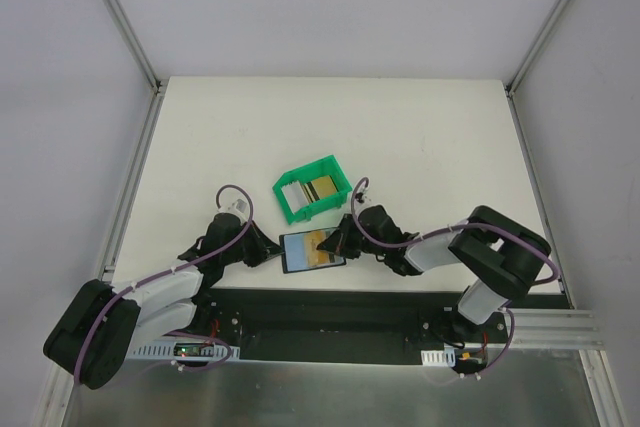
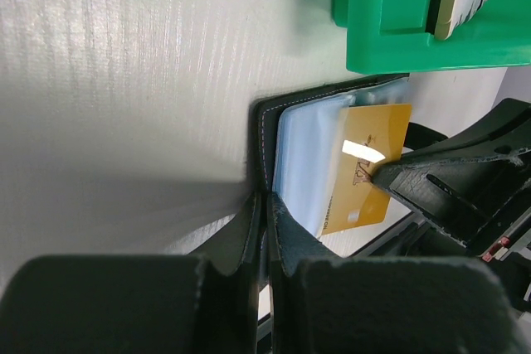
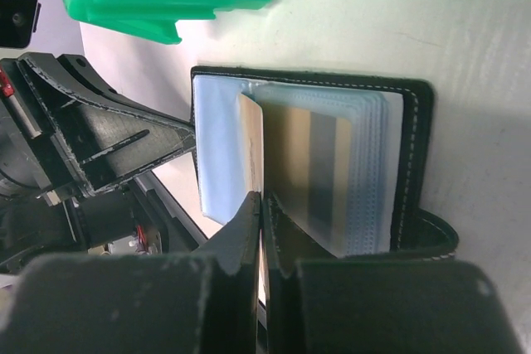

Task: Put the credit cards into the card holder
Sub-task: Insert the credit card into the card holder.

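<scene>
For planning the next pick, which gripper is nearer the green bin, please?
Right. The right gripper, pinching a gold card over the card holder, is close by the green bin; the left gripper clamps the holder's left edge, farther off.

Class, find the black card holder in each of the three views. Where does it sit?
Top external: card holder just below the picture's centre.
Left wrist: right of centre, lying open.
Right wrist: centre, lying open.
Shared landmark: green bin, above the holder in all three.
</scene>
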Action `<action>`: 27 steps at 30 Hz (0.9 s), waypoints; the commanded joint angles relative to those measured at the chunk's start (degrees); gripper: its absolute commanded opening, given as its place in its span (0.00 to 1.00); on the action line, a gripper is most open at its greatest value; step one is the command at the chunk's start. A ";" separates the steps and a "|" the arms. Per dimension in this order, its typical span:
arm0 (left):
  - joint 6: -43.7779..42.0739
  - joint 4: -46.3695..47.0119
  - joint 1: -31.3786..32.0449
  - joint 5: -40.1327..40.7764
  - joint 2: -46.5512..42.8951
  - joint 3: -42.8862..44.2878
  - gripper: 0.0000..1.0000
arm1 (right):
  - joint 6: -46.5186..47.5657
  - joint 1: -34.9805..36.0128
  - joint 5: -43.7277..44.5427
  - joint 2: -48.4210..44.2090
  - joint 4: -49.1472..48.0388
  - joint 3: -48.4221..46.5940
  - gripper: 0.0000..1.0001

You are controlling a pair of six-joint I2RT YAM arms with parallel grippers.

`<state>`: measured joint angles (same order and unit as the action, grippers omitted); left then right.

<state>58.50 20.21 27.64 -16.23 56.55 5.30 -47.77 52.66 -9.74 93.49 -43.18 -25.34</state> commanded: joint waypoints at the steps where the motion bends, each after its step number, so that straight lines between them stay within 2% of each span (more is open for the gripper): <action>1: -0.58 -1.75 -0.48 -0.47 -0.66 -0.73 0.00 | -0.22 0.16 3.50 -0.95 -0.33 1.61 0.00; 5: -0.58 -1.58 -0.48 -0.56 -0.57 -0.73 0.00 | -1.10 0.77 1.92 1.34 -0.68 0.12 0.00; 17: -0.05 -1.14 -0.48 -0.30 -0.92 -1.17 0.00 | -5.31 5.25 6.66 3.97 -2.96 -1.55 0.01; 23: -0.14 -1.13 -0.48 -0.29 -1.01 -1.17 0.00 | -4.71 5.08 7.62 3.81 -2.79 -1.73 0.07; 27: 0.03 -1.31 -0.48 -0.21 -1.18 -1.43 0.00 | -1.02 4.73 9.38 -0.75 3.69 -1.81 0.19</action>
<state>58.83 20.14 27.64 -16.19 55.81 4.93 -52.60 57.36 -3.36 96.95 -45.47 -26.68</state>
